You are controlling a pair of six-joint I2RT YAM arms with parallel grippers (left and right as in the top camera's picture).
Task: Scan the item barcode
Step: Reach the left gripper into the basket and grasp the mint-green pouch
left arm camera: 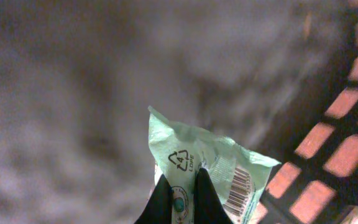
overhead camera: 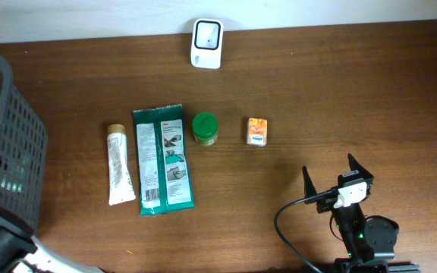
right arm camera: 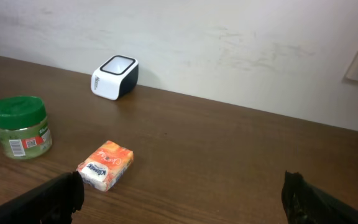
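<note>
Where left fingers (left arm camera: 160, 202) pinch, green packet (left arm camera: 211, 158) juts beyond tips.

The brown wooden table (overhead camera: 340, 91) carries one white and black scanner box (overhead camera: 206, 43), one white squeezy tube (overhead camera: 118, 164), one flat green plastic pack (overhead camera: 162, 159), one small green jar (overhead camera: 205, 128) and one little orange pack (overhead camera: 258, 131). One dark grey plastic basket (overhead camera: 17, 144) sits at its left edge. There is also one pale green crinkly packet (left arm camera: 210, 168).

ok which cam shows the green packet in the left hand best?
Left wrist: the green packet sits close up, pinched in the left hand, barcode and recycling mark visible. Overhead gives at most a faint green glint through the basket mesh. Right wrist doesn't show it.
</note>
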